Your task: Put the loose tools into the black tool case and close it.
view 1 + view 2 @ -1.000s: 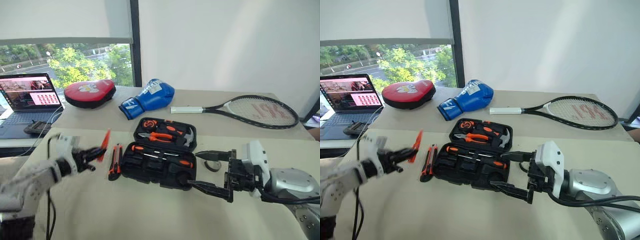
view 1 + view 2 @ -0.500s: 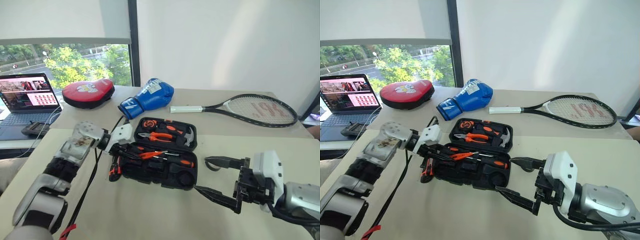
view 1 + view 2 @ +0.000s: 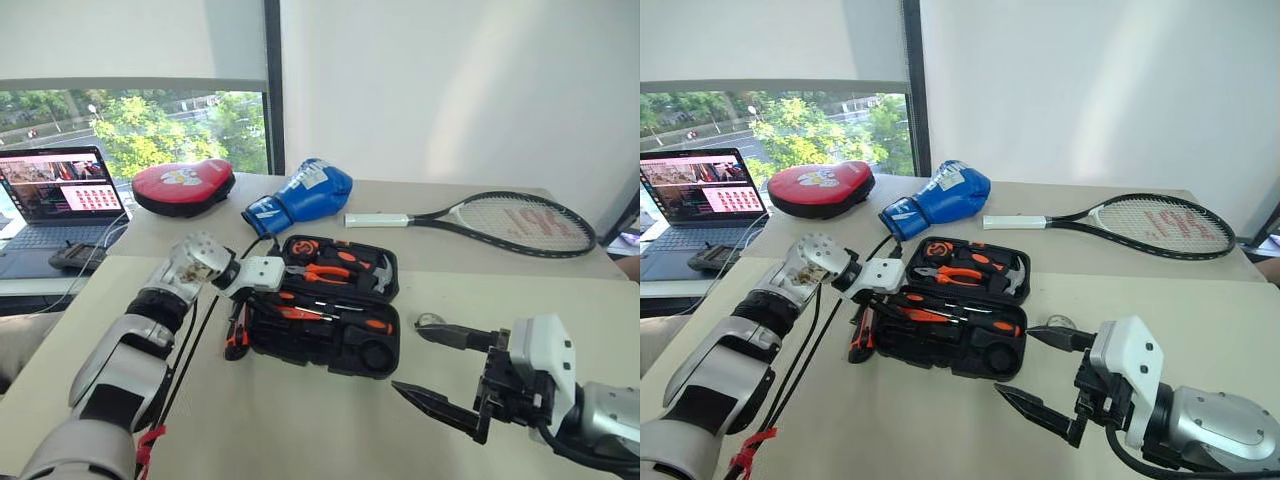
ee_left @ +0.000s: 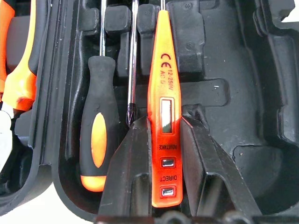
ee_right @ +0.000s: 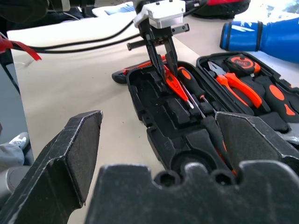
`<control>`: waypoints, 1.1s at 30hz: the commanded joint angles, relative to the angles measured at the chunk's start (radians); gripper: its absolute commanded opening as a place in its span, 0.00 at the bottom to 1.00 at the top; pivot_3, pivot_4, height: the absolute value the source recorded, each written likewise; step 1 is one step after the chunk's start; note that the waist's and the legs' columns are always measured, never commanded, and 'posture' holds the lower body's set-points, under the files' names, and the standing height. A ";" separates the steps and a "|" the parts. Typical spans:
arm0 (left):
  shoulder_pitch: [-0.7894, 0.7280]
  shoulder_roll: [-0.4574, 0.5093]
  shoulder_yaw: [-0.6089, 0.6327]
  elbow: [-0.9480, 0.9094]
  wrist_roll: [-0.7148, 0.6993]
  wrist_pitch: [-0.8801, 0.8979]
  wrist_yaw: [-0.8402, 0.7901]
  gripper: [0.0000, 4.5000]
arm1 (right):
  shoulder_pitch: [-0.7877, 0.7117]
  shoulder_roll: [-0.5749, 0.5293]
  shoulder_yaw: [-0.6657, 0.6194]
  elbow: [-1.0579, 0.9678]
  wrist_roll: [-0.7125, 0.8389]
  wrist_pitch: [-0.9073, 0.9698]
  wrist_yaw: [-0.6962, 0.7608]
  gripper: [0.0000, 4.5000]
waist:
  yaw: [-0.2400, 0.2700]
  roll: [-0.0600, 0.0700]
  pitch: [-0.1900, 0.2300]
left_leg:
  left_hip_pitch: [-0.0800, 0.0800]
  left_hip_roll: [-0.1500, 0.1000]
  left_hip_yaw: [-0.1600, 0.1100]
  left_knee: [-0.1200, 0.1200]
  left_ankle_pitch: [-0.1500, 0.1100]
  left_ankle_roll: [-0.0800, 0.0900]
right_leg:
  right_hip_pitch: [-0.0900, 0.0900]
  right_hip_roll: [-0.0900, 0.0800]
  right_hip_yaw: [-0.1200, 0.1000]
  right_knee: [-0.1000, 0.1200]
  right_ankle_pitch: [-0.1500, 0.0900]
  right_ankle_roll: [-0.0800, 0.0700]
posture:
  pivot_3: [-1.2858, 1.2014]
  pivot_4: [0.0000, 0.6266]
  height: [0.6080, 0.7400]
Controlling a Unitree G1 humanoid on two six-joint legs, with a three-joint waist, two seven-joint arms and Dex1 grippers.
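- Left gripper (image 4: 161, 158): fingers clamped on the thin orange screwdriver (image 4: 164, 100), a tester type with a small window in the handle. It holds the tool low over the near half of the black tool case (image 3: 330, 340), shaft running along the moulded slots.
- Just beside it in the case: an orange-and-black-handled screwdriver (image 4: 96, 135), already seated in its slot. A second one (image 3: 362, 324) lies seated further along the same half.
- Far half of the case holds pliers (image 3: 325, 271), a small hammer (image 3: 381, 274) and a round orange tape measure (image 3: 301, 246).
- Utility knife (image 3: 236, 334) is not packed yet; it lies on the table (image 3: 300, 430) touching or just beside the case's left edge.
- Tape roll (image 3: 428, 322): small ring on the table right of the case, partly behind the right gripper's finger. Also loose.
- Right gripper (image 3: 442, 370): jaws wide apart, nothing in them, hovering over the table right of the case.
- Case lies fully open, lid flat.
- Judgement: roughly halfway. Left to do: release the tester into its slot, pack the knife and tape roll, fold the lid, latch.
- Boxing glove (image 3: 300, 194), racket (image 3: 500, 220), red pad (image 3: 184, 186), laptop (image 3: 55, 195): well apart at the back, irrelevant.
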 commanded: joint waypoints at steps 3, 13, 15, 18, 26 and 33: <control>-0.036 -0.006 -0.015 -0.024 0.042 0.052 -0.048 0.11 | -0.003 -0.011 -0.022 -0.027 0.013 -0.037 -0.007 1.00 | -0.003 0.000 0.000 | 0.000 0.000 0.000 0.000 0.000 0.000 | 0.000 0.000 0.000 0.000 0.000 0.000 | 0.52 0.24 1.00; -0.022 -0.004 0.040 -0.060 0.018 0.070 -0.037 0.44 | 0.003 -0.016 -0.015 -0.022 0.007 -0.047 0.001 1.00 | -0.003 0.000 0.000 | 0.000 0.000 0.000 0.000 -0.001 0.001 | 0.000 0.000 0.000 0.000 0.000 0.001 | 0.52 0.24 1.00; 0.002 0.043 0.060 -0.143 -0.063 0.124 -0.053 0.59 | 0.009 -0.015 -0.016 -0.021 0.007 -0.050 0.005 1.00 | -0.003 0.000 0.000 | 0.000 0.000 0.000 0.000 -0.001 0.001 | 0.000 0.000 0.000 0.000 0.000 0.001 | 0.52 0.24 1.00; 0.043 0.092 0.125 -0.268 -0.134 0.282 -0.079 0.59 | 0.008 -0.015 -0.011 -0.015 0.007 -0.053 0.007 1.00 | -0.013 0.000 0.000 | -0.002 0.000 0.000 0.000 -0.001 0.001 | -0.003 0.000 0.001 0.000 0.000 0.001 | 0.52 0.24 1.00; 0.273 0.026 0.361 -0.667 -0.313 0.763 0.260 0.19 | 0.000 -0.013 0.009 0.010 -0.013 -0.071 0.021 1.00 | -0.011 0.000 0.000 | -0.005 -0.001 0.000 0.002 0.001 -0.001 | -0.005 -0.001 0.003 0.002 0.000 0.003 | 0.52 0.24 1.00; 0.553 -0.150 0.462 -0.919 -0.340 0.758 0.596 0.01 | -0.003 -0.011 0.018 0.018 -0.023 -0.078 0.025 1.00 | -0.007 0.000 0.000 | -0.005 -0.002 -0.001 0.003 0.004 -0.006 | -0.004 -0.002 0.004 0.001 0.001 0.005 | 0.52 0.24 1.00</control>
